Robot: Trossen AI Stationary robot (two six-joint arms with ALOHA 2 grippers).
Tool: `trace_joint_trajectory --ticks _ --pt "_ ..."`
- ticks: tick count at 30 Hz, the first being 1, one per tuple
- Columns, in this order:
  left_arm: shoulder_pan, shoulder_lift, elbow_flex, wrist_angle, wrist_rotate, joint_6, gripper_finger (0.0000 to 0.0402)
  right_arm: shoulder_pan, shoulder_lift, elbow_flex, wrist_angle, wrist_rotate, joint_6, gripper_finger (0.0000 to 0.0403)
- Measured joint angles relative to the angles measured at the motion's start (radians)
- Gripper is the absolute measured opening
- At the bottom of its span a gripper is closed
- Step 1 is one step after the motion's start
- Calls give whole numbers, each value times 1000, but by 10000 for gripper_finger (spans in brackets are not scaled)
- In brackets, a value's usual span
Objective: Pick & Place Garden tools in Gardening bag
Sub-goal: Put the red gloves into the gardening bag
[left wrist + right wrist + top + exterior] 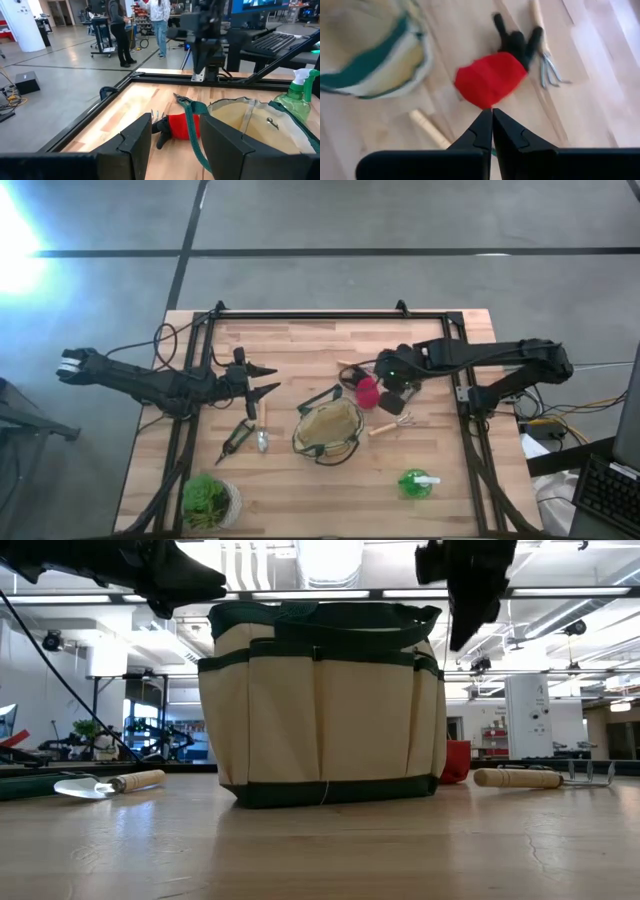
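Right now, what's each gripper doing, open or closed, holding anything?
Left gripper: open, holding nothing.
Right gripper: shut, empty, above the red item.

Both arms are dark, jointed and slim, with black cables trailing along them. The right arm (470, 360) carries a small green light near its wrist. Each ends in two black, blocky, angular fingers (132, 145).

Left gripper (172, 142) open above the tabletop (127, 107); red item (183, 126) just beside the gardening bag (250, 125); green spray bottle (299, 97) beyond the bag
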Motion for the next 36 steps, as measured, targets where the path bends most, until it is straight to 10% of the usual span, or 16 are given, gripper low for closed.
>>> trace_joint_trajectory --ticks 19,36 --pt "0 0 0 2 0 2 168 -104 6 -182 135 11 23 17" --pt "0 0 0 8 0 2 168 -104 23 -263 411 8 310 170"
